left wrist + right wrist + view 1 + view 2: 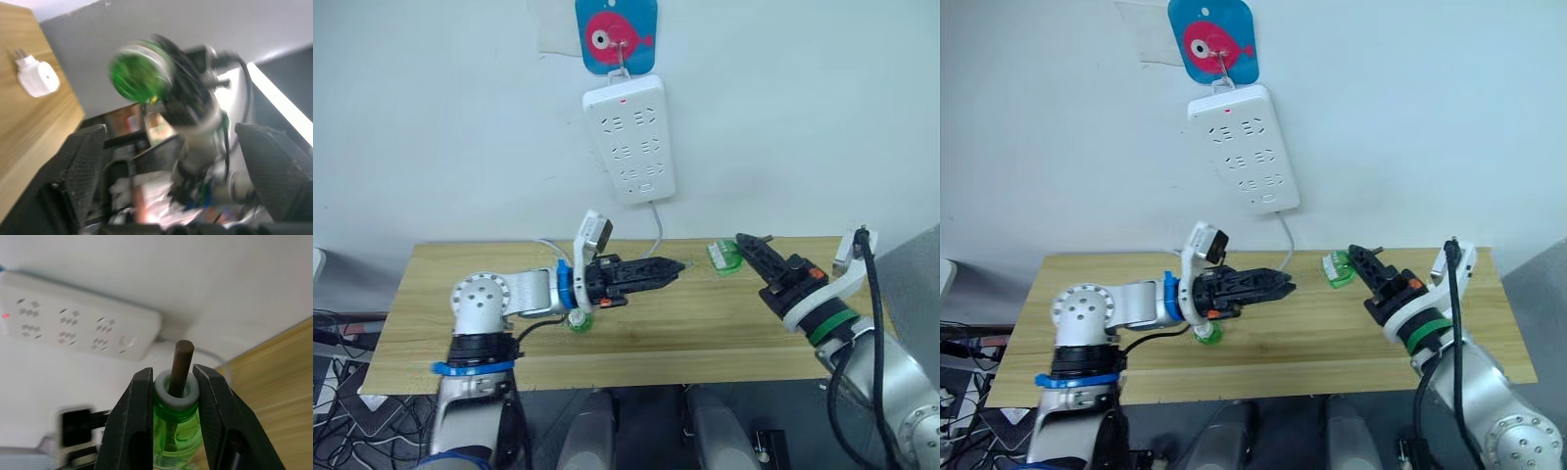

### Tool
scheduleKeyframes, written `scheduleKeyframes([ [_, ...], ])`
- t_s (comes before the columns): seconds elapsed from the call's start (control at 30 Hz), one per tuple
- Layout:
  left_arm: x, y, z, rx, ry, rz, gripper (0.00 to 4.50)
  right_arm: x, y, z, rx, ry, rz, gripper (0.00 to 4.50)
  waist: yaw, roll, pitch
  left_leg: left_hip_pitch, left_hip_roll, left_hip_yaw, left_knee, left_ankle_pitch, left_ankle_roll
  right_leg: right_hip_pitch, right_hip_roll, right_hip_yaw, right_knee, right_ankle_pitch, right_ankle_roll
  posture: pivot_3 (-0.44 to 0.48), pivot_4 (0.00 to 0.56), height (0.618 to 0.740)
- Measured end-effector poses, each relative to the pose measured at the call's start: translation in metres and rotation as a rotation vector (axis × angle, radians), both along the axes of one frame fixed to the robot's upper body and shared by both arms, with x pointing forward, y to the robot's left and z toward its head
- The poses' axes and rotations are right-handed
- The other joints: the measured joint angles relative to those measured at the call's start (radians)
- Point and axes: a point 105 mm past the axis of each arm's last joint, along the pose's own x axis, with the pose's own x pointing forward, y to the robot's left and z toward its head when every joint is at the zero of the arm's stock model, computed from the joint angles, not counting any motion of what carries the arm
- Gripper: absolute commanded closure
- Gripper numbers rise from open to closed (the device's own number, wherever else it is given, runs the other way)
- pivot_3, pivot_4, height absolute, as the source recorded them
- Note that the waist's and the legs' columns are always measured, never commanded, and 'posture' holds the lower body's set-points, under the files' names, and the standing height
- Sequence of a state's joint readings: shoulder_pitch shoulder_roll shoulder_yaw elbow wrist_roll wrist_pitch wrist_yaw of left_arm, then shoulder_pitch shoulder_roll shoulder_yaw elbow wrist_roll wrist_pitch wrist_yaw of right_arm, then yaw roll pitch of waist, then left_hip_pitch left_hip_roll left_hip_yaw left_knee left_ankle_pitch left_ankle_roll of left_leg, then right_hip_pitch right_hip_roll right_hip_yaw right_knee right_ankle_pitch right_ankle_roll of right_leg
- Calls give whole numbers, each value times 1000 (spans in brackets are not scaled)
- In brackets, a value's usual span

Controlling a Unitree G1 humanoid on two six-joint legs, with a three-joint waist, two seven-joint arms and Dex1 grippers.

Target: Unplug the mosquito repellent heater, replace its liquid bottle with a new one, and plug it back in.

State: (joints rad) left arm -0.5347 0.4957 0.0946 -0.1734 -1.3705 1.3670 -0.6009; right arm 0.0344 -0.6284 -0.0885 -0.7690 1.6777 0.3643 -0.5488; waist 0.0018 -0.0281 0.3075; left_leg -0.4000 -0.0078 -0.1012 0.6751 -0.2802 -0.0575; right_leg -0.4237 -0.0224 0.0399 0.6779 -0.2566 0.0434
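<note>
The mosquito repellent heater [36, 78], a small white plug-in unit with two prongs, lies on the wooden table [705, 328], unplugged. My right gripper [172, 373] is shut on the neck of a green liquid bottle [173, 426] with a white collar and a brown wick, held above the table's far right part [724, 257]. My left gripper [656, 269] hovers open over the table's middle, pointing toward that bottle, with nothing between its fingers [78, 166]. A second green bottle [578, 321] stands on the table under my left wrist.
A long white power strip [628, 137] hangs on the wall from a blue fish hook [615, 34], its red light on and its sockets empty. Its cable [656, 230] drops to the table's back edge.
</note>
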Motion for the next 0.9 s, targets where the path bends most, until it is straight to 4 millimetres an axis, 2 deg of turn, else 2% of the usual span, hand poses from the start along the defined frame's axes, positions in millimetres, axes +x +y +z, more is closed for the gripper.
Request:
scheduleKeyframes([
  [0.07, -5, -9, -2, 78, -257, -13, 0, 11, -21, -22, -170, 23, -98, 3661, 11, 4, -2, 2, 0, 3, -3, 0, 0, 0, -1, 2, -2, 0, -1, 159, 261, 740],
  [0.1, -4, -13, -4, 87, -342, -5, 0, 15, -28, -31, -238, 34, -132, 3661, 17, 5, -3, 2, -1, 5, -4, 1, 0, 0, -2, 3, -3, 0, -1, 177, 257, 740],
  [0.2, 3, -25, -15, 113, -738, 64, 0, 28, -54, -66, -583, 31, -240, 3661, 30, 5, -3, 0, 0, 7, -10, 5, -2, -2, -2, 4, -10, 2, -4, 188, 265, 740],
  [0.27, 6, -26, -13, 105, -907, 88, 0, 34, -56, -74, -682, -19, -254, 3661, 30, 5, -3, 0, 2, 6, -13, 7, -3, -2, -1, 3, -14, 4, -6, 192, 277, 740],
  [0.37, 2, -25, -15, 114, -1067, 68, 0, 47, -49, -78, -731, -116, -274, 3661, 27, 5, -3, 0, 2, 6, -14, 6, -1, -2, 0, 3, -15, 4, -7, 199, 292, 740],
  [0.47, 0, -23, -30, 139, -1085, 45, 0, 59, -48, -96, -794, -147, -286, 3661, 28, 5, -3, 0, 2, 5, -14, 4, 2, -2, 2, 2, -14, 4, -6, 204, 299, 740],
  [0.6, 3, -21, -35, 160, -1065, 43, 0, 64, -44, -130, -851, -126, -259, 3661, 29, 5, -2, 0, 2, 5, -13, 4, 3, -2, 0, 2, -14, 4, -6, 210, 307, 740],
  [0.9, -2, -12, -46, 207, -1039, -23, 0, 87, -46, -138, -916, -178, -281, 3661, 25, 5, -1, 1, 2, 4, -13, 4, 3, -2, 2, 1, -12, 4, -6, 226, 314, 740],
])
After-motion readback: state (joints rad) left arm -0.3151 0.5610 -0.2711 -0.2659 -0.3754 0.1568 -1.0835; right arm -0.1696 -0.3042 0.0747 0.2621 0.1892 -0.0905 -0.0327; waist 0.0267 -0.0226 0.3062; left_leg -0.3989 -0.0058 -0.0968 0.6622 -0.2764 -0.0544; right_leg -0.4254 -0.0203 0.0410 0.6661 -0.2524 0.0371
